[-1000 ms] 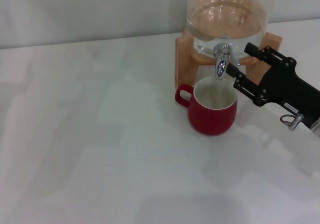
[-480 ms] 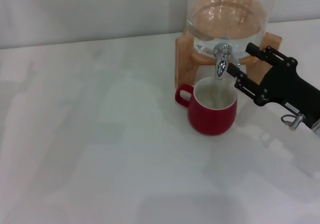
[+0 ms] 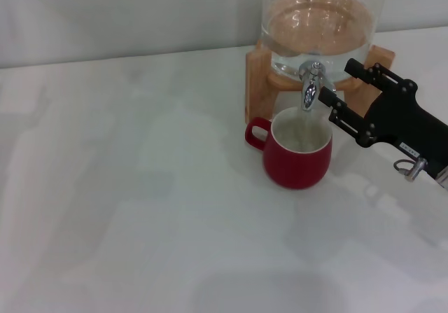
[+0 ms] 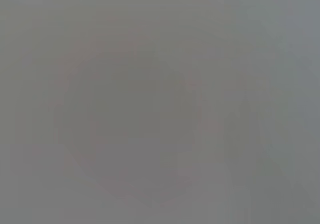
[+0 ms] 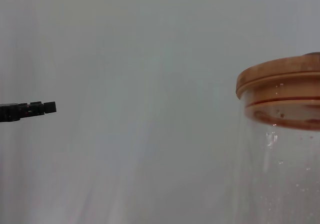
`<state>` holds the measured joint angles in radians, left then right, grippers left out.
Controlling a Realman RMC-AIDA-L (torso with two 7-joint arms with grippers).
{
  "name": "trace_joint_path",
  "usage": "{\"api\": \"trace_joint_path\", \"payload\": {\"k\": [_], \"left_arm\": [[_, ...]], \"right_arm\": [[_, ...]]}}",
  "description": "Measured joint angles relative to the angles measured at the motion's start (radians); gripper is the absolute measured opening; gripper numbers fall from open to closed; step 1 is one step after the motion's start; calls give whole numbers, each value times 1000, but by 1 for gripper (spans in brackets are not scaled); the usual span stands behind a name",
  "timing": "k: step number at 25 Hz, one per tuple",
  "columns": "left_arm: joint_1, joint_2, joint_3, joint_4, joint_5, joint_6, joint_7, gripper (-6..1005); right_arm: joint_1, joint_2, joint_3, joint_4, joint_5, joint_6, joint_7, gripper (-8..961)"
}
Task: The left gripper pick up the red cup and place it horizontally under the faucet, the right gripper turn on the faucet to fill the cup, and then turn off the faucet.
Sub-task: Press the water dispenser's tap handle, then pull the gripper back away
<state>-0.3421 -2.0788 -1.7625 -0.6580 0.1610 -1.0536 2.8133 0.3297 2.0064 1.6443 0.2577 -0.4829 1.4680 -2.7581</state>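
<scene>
Red cup upright on bench below faucet to catch water; right gripper jaws wide beside its lever; left gripper unseen.

The right gripper reaches in from the right side of the head view, its black body angled up and leftward, its two long thin jaws parted with a clear gap between them, while the left arm shows in no view.
</scene>
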Motion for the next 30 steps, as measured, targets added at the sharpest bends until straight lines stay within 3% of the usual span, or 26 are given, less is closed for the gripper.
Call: {"api": "trace_joint_path", "payload": {"k": [30], "left_arm": [[-3,0,-3,0,0,1,0,862]], "right_arm": [[0,2,0,0,0,1,3,599]]}}
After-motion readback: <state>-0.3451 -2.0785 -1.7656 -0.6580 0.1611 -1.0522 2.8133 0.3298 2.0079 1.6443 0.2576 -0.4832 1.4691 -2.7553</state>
